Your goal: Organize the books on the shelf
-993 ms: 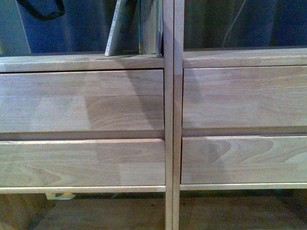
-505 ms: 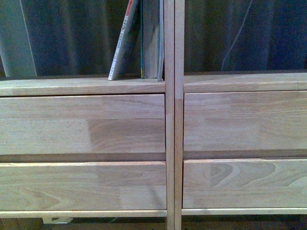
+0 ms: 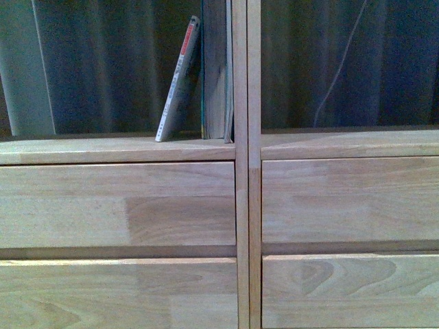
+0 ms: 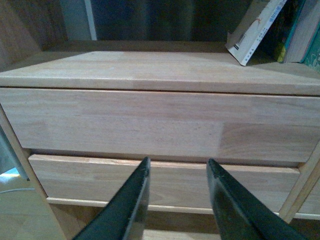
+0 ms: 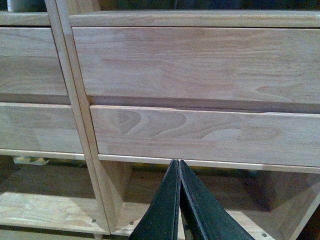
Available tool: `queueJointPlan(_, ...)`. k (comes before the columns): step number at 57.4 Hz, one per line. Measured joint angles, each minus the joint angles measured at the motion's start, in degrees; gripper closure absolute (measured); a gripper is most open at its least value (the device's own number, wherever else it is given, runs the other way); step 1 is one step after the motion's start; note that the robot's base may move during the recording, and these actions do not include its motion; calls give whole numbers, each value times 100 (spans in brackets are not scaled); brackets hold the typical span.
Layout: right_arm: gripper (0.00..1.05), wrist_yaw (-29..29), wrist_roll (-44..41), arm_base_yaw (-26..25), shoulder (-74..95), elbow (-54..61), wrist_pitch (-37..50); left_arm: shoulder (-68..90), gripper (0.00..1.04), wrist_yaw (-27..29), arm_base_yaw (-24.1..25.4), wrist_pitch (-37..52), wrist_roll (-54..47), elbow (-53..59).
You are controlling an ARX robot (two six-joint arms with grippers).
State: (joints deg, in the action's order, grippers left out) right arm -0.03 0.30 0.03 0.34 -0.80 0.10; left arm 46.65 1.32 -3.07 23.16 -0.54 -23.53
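The light wood shelf [image 3: 116, 205] fills the front view, with drawer fronts below an open compartment. In that compartment a thin white paperback [image 3: 178, 82] with a red-and-white spine leans against a thicker teal book [image 3: 217, 68] that stands upright against the centre post. Both books also show in the left wrist view, the paperback [image 4: 255, 30] and the teal book [image 4: 311, 30]. My left gripper [image 4: 177, 167] is open and empty, in front of the left drawers, below the books. My right gripper [image 5: 176, 165] is shut and empty, low in front of the right drawers [image 5: 200, 135].
Dark curtain folds [image 3: 103, 68] show through the backless compartments. The vertical centre post [image 3: 247, 171] divides left and right halves. Low open compartments [image 5: 60, 200] lie under the drawers in the right wrist view.
The front view has shifted upward: the shelf board and drawers sit lower in frame and more of both books shows. The books have not moved on the shelf.
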Motion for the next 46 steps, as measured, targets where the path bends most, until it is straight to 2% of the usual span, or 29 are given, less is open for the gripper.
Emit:
queueJointPlan(6, 102, 2, 0, 0, 0, 0, 0, -284, 102, -81, 278, 129, 28, 446)
queueJointPlan(26, 102, 2, -2, 0, 0, 0, 0, -1211, 102, -133, 282, 227, 39, 1449)
queueJointPlan(46, 102, 0, 0, 0, 0, 0, 0, -2293, 102, -133, 282, -306, 39, 1998)
